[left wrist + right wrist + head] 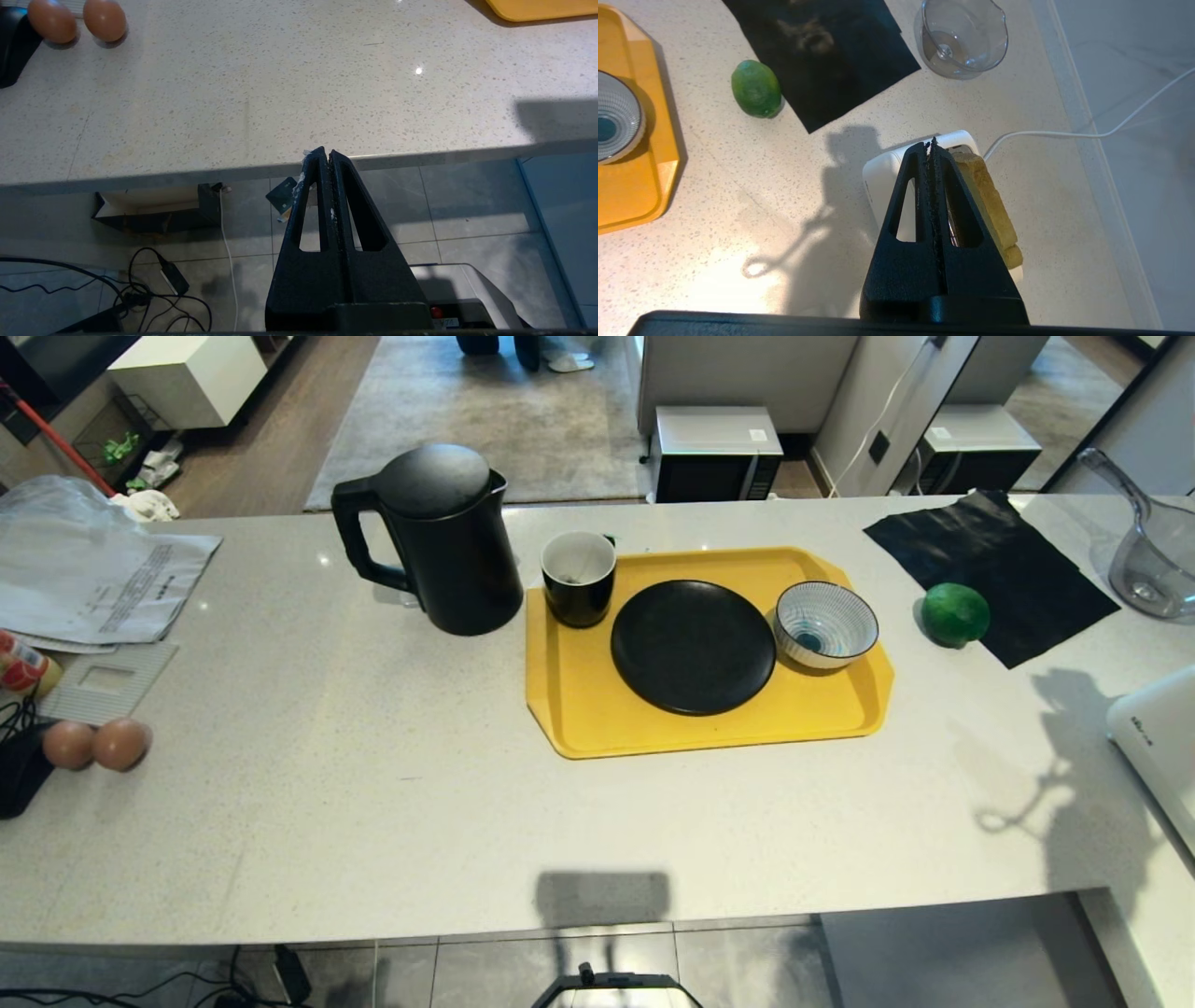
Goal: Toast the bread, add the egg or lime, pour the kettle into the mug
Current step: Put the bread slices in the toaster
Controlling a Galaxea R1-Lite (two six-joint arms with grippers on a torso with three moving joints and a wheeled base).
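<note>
The black kettle (pixel 439 537) stands on the counter left of the yellow tray (pixel 579 728). On the tray's back left corner sits the black mug (pixel 579 577). The lime (pixel 955 613) lies right of the tray; it also shows in the right wrist view (pixel 755 88). The bread (pixel 987 200) stands upright in the white toaster (pixel 885 172), sticking out of its slot. My right gripper (pixel 932 142) hangs shut and empty high above the counter. My left gripper (pixel 326 153) is parked shut higher than the counter's front edge. Two brown eggs (pixel 70 744) (pixel 121 743) lie far left; I cannot tell if either is the task's egg.
On the tray are a black plate (pixel 693 646) and a blue-striped bowl (pixel 826 623). A black cloth (pixel 990 569) and a clear jug (pixel 1153 560) lie back right. Papers (pixel 84 569) cover the back left. The toaster's white cord (pixel 1064 134) runs off the counter.
</note>
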